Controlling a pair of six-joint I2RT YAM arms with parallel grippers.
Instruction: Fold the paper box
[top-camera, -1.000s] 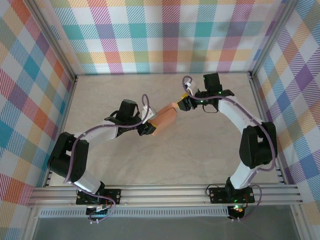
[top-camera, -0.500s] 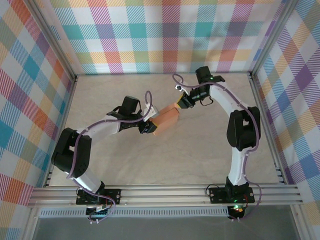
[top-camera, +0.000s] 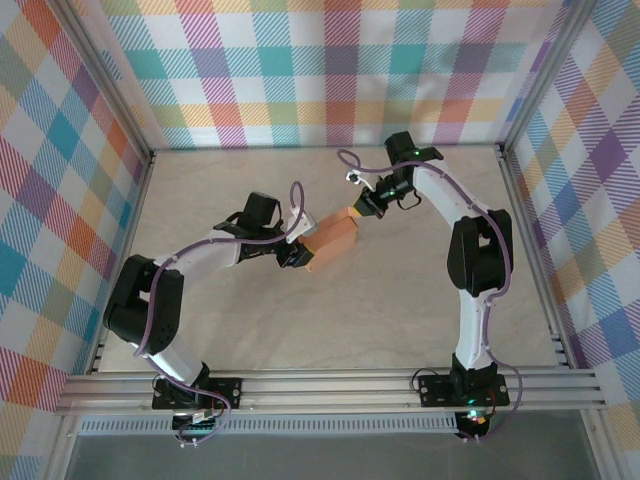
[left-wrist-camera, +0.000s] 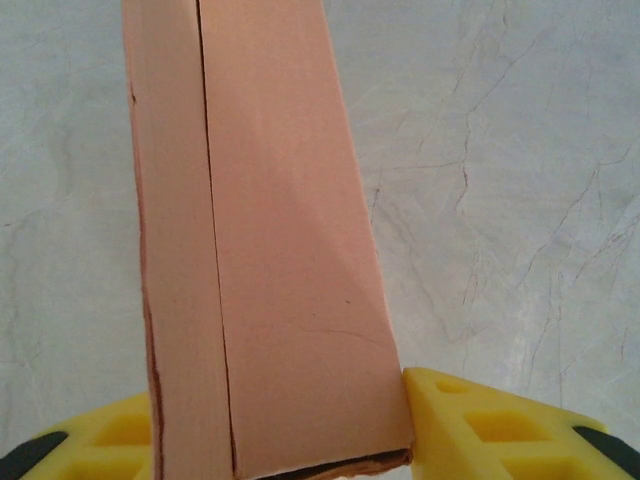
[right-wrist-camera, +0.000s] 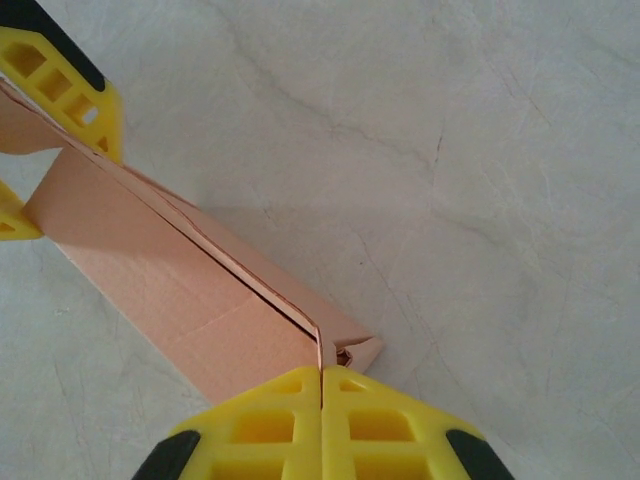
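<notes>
Box: a long, narrow salmon-orange box is seen near the middle of the tabletop, spanned between the two claws and lying on a slant from near-left to far-right.
Box surface: a seam is seen running the length of the upper face in the left wrist view; a small flap is left sticking out at the far-right end in the right wrist view.
Left claw: the left claw is closed on the near-left end of the box, one yellow finger pressed to each long side.
Right claw: the right claw is shut, its fingers brought tight together with the thin card edge at the far-right end pinched between them.
Left claw, seen from the right wrist: its yellow fingers are visible at the other end of the box.
Tabletop: pale and marbled; a shadow is cast on it just beside the box.
Around: checked walls and a metal frame are set well apart from the box.
In the way: a purple cable is looped above the left wrist, just beside the box's near-left end.
</notes>
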